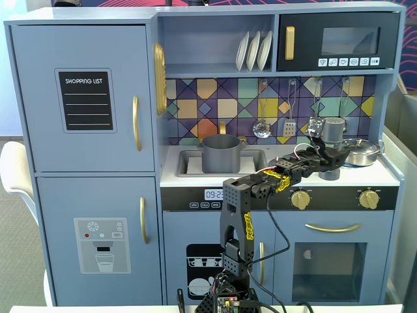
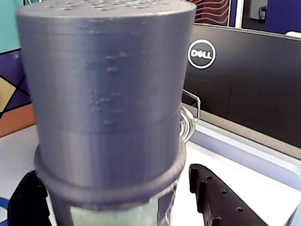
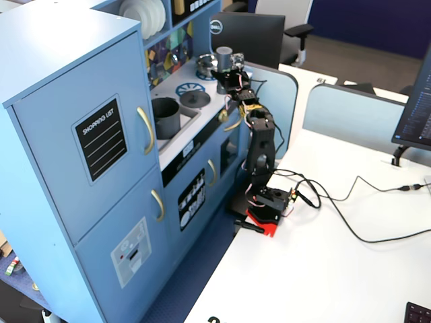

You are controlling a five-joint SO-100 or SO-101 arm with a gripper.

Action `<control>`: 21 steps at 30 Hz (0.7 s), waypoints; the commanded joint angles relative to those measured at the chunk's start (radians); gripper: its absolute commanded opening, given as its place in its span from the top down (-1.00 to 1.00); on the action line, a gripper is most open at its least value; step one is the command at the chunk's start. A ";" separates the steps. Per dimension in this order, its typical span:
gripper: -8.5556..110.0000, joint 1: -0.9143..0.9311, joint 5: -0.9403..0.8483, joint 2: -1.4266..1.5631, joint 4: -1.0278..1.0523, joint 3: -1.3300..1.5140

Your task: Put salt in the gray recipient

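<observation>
The salt (image 1: 333, 130) is a tall gray shaker standing upright at the right of the toy kitchen counter. It fills the wrist view (image 2: 110, 94), where its pale green label shows at the bottom edge. My gripper (image 1: 318, 149) is open around the shaker's body below the cap. In the wrist view the left finger (image 2: 26, 202) sits close against the shaker and the right finger (image 2: 214, 197) stands a small gap away. The gray recipient (image 1: 221, 153) is a pot with side handles in the sink, left of the arm; it also shows in a fixed view (image 3: 165, 118).
A shiny steel pan (image 1: 361, 151) stands just right of the shaker. A flat dark round lid (image 1: 329, 174) lies on the counter between the pot and the shaker. Utensils (image 1: 290, 127) hang on the tiled wall behind. A Dell monitor (image 2: 244, 80) stands beyond the counter's end wall.
</observation>
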 commanded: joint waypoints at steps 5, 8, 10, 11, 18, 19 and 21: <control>0.24 -0.037 -0.026 -0.071 -0.046 -0.207; 0.60 -0.052 -0.080 -0.078 -0.048 -0.209; 0.86 -0.060 -0.097 -0.077 -0.049 -0.204; 0.86 -0.063 -0.077 -0.066 -0.058 -0.195; 0.86 -0.094 0.114 0.150 -0.031 -0.133; 0.86 -0.106 0.173 0.198 0.020 -0.147; 0.86 -0.138 0.308 0.288 0.155 -0.183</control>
